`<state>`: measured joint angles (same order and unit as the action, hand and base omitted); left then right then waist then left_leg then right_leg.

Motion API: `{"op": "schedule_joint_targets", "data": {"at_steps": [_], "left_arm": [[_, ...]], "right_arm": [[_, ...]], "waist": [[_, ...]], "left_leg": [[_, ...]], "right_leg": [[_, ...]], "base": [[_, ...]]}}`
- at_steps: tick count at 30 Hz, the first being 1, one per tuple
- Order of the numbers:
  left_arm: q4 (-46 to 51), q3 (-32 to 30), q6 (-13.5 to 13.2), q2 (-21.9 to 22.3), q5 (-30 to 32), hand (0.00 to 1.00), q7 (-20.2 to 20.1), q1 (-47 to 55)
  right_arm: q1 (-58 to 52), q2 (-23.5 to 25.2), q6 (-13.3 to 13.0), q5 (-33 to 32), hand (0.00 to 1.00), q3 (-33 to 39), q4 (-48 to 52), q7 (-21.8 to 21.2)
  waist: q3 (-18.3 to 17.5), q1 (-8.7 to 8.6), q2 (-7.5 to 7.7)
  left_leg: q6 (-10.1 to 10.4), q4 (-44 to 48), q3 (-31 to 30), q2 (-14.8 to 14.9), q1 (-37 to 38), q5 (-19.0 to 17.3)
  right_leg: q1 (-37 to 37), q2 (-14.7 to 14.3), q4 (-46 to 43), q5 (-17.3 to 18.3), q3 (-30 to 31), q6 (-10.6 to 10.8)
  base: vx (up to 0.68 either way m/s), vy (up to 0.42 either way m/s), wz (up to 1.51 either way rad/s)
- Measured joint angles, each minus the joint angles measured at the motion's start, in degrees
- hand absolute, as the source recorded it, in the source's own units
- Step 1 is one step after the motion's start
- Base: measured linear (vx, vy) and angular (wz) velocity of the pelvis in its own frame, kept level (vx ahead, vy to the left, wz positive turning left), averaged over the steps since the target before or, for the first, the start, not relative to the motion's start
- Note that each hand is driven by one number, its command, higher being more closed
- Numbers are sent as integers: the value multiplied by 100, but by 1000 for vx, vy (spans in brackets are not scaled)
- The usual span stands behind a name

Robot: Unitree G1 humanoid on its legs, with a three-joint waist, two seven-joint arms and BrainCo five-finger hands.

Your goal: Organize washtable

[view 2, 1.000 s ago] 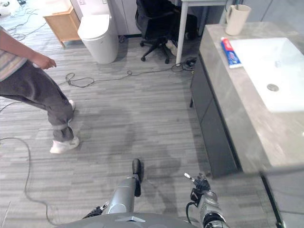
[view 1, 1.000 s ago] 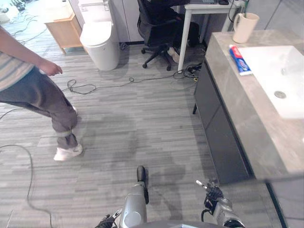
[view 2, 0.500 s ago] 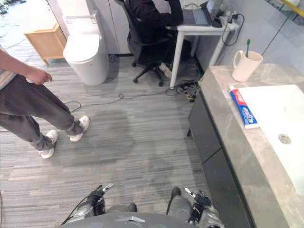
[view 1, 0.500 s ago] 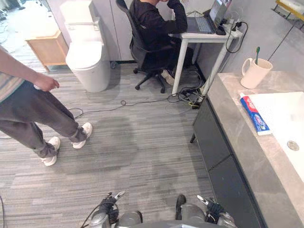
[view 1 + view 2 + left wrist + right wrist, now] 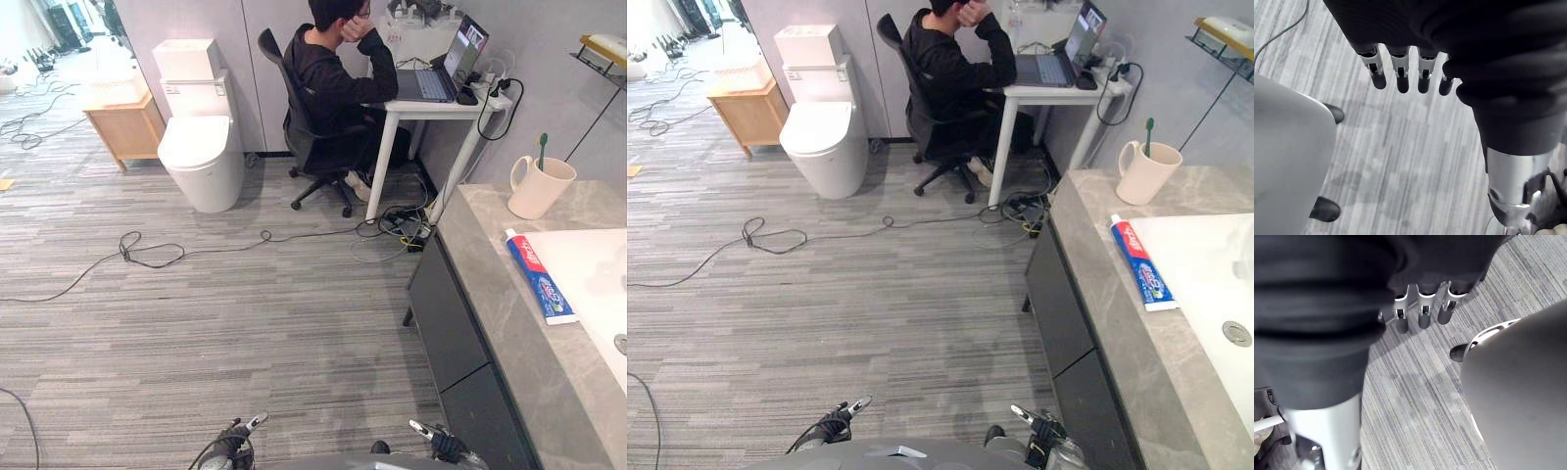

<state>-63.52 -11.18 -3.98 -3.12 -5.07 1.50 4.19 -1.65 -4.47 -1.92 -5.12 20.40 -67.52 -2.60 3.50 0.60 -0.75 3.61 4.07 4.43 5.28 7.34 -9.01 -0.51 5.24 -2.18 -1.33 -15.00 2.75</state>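
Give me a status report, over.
Left hand and right hand open, empty. Toothpaste lies on counter beside sink; toothbrush stands in mug. Person seated beyond counter.

Marble washtable [image 5: 505, 338] with toothpaste [image 5: 541, 280] and mug [image 5: 540, 188]

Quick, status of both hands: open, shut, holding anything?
Left hand: open, fingers relaxed, holding nothing.
Right hand: open, fingers relaxed, holding nothing.
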Motion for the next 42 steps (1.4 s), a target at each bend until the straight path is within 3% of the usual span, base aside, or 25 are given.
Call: {"op": "schedule_joint_targets", "data": {"at_steps": [6,9,10,11,12,13,15,16,18,20,23,25,26,27,28,30,31,32,34,35,36,38,40,41,42], "left_arm": [[-140,1,43,-43,-12,0,-111,-16],[-146,-31,115,-78,-26,0,-162,-68],[-160,-193,159,-108,-109,0,-167,-123],[-163,-272,161,-131,-140,0,-162,-77],[-155,-440,161,-243,-151,0,-150,63],[-152,-533,160,-268,-188,0,-148,88],[-153,-758,173,-226,-396,0,-113,283],[-180,-778,180,-183,-482,0,-113,338],[-214,-865,206,-96,-698,0,-120,477],[-300,-917,211,-74,-813,0,-114,562],[-389,-965,207,-63,-797,0,-92,567],[-391,-969,206,-29,-781,0,-86,581],[-387,-970,202,-18,-745,0,-89,605],[-395,-935,203,-117,-670,0,-87,656],[-387,-832,196,-266,-438,0,-97,580],[-383,-549,181,-415,-166,0,-100,279],[-298,-275,134,-499,-23,0,-95,142],[-270,-206,132,-527,-5,0,-95,124],[-74,-45,127,-687,-5,0,-66,-1],[-1,-29,115,-694,-5,0,-58,-1],[78,3,100,-688,-11,0,-41,-44],[57,16,97,-556,-70,0,-39,-306],[59,32,93,-466,-95,0,-55,-463],[57,54,84,-321,-127,0,-68,-584],[71,188,73,-121,-125,0,-107,-609]], "right_arm": [[-66,25,0,-233,0,147,-14,-142],[-73,56,-3,-489,0,211,-16,-273],[-70,17,-22,-513,0,131,-7,-299],[-74,-10,-25,-526,0,28,0,-299],[-66,-9,-49,-541,0,-205,-8,-295],[-66,-5,-50,-575,0,-294,-14,-299],[-86,-99,-54,-733,0,-531,-21,-317],[-66,-104,-57,-736,0,-529,-2,-315],[-65,-168,-80,-741,0,-514,-2,-316],[-37,-138,-126,-745,0,-541,0,-320],[-63,-165,-170,-743,0,-536,-6,-319],[-204,-255,-174,-732,0,-469,-11,-323],[-274,-284,-167,-700,0,-426,-27,-343],[-325,-174,-142,-679,0,-280,-121,-376],[-398,-41,-151,-682,0,-86,-109,-415],[-402,8,-120,-678,0,177,-55,-421],[-389,-17,-116,-677,0,203,-19,-417],[-388,-21,-115,-676,0,202,1,-417],[-215,-152,-115,-663,0,-34,18,-399],[-190,-195,-114,-658,0,-149,17,-392],[-56,-238,-120,-651,0,-406,84,-376],[152,-181,-118,-462,0,-724,258,-422],[200,-175,-117,-438,0,-730,257,-420],[169,-188,-115,-438,0,-726,249,-405],[145,-189,-118,-465,0,-693,252,-365]], "waist": [[-39,-64,6],[14,-97,0],[95,-76,-75],[97,-60,-81],[121,-10,17],[158,-17,92],[260,30,156],[268,32,144],[364,41,72],[388,94,76],[397,128,57],[395,126,-11],[349,140,-7],[198,80,147],[52,-66,298],[42,-36,294],[38,-59,261],[37,-91,253],[58,-145,140],[68,-134,104],[113,-132,10],[178,-112,-167],[161,-96,-78],[283,-101,-143],[308,-166,-166]], "left_leg": [[7,-39,-227,1,-7,25],[67,49,-496,70,-115,-48],[213,487,-492,235,-236,-440],[268,737,-470,320,-267,-539],[341,1822,-287,364,-604,-611],[458,2520,-158,410,-888,-526],[588,4465,-226,529,-1793,277],[552,4720,-258,526,-1928,150],[467,4238,-165,510,-2232,-360],[438,3214,-392,498,-2347,-385],[624,1386,-1379,594,-2276,-74],[658,1173,-1559,617,-2174,18],[835,1502,-1399,560,-2184,370],[693,1973,-1084,331,-2288,72],[569,2057,-852,209,-2299,-119],[413,1952,-379,213,-2132,-182],[240,1651,79,226,-1805,-164],[227,1574,194,230,-1733,-164],[76,843,961,249,-983,-84],[74,695,1160,252,-809,-83],[47,491,1530,288,-523,-99],[47,218,2166,347,-222,-101],[53,206,2461,221,-138,-108],[47,303,2577,188,16,-163],[73,838,2577,283,-99,-231]], "right_leg": [[273,-4,312,-41,-327,19],[238,4,-7,320,-569,-13],[136,-32,-529,695,-579,-73],[132,-80,-685,822,-532,-98],[140,-55,-896,1046,-460,-126],[147,-29,-983,1130,-446,-146],[331,-30,-1128,1345,-270,-248],[395,-37,-1102,1374,-221,-264],[567,-20,-957,1410,21,-238],[571,11,-941,1497,418,-139],[539,52,-1110,1782,1013,69],[667,213,-1407,2136,1445,322],[725,351,-1472,2254,1665,431],[712,631,-1548,2231,1954,486],[405,795,-1835,1936,2154,427],[-228,838,-2489,1288,2428,224],[-659,1019,-2975,849,2014,39],[-726,1061,-3078,846,1819,30],[-990,1280,-3594,1077,-56,-129],[-1016,1255,-3638,1183,-486,-120],[-1073,952,-3560,1432,-1004,-74],[-1227,227,-2737,1588,-1823,-241],[-1066,147,-1779,1254,-2450,-618],[-800,51,-1446,1132,-2502,-939],[-604,37,-1268,1106,-2406,-949]], "base": [[30,-15,26],[31,-69,45],[33,-104,18],[83,-75,0],[73,-29,-11],[15,-31,-16],[12,-92,-34],[133,-96,-43],[179,-53,-53],[294,14,-105],[396,140,-120],[563,324,-114],[528,374,-110],[700,415,-106],[588,334,-82],[528,296,-105],[421,213,-121],[363,39,-124],[238,-174,-134],[167,-207,-178],[142,-123,-192],[150,-58,-187],[140,-48,-95],[178,-112,-71],[157,-166,-68]]}}
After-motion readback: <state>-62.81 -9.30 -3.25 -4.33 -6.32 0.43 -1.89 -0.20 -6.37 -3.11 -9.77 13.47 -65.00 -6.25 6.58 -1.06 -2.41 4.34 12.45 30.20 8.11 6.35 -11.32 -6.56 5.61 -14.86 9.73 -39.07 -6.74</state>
